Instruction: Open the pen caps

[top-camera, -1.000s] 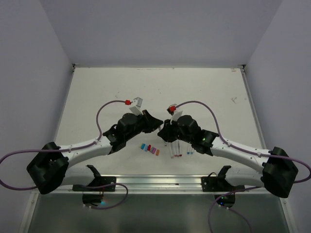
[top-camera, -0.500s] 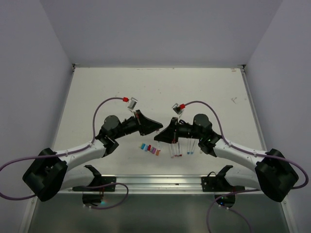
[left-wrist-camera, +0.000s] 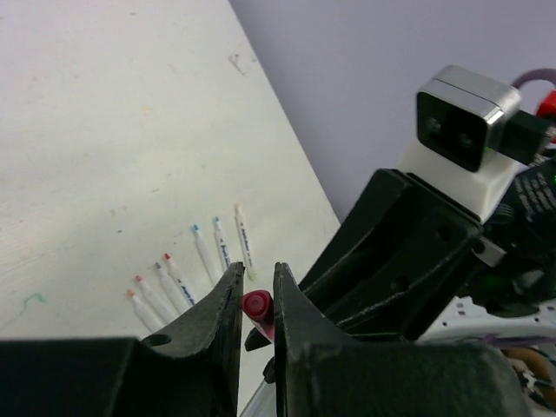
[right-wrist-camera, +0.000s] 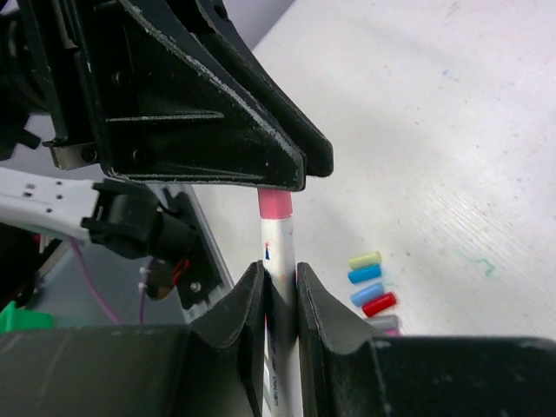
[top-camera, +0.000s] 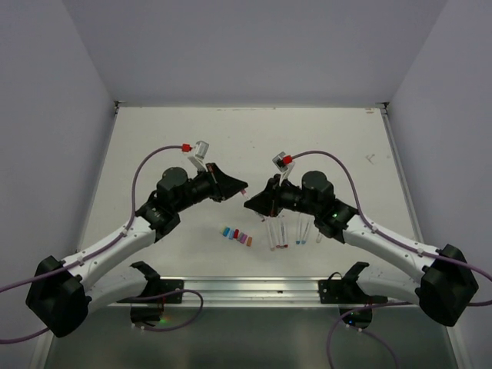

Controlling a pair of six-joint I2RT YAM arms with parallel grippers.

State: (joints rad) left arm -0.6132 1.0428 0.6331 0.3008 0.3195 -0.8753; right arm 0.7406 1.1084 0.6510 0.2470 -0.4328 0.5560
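Both jaws pinch one pink-capped pen (right-wrist-camera: 280, 245).

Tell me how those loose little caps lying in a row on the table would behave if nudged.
The loose caps are short cylinders lying on their sides, so they'd probably roll at a light touch. They look small and plastic, likely very light, so a push may skid them across the smooth table. Being stubby, they may slip from a pinch.

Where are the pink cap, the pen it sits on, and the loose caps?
pink cap (right-wrist-camera: 274, 203): right wrist view, its side wall.
pen (right-wrist-camera: 280, 248): right wrist view, white barrel just under the cap.
loose caps (top-camera: 237, 234): top external view, middle of the row.
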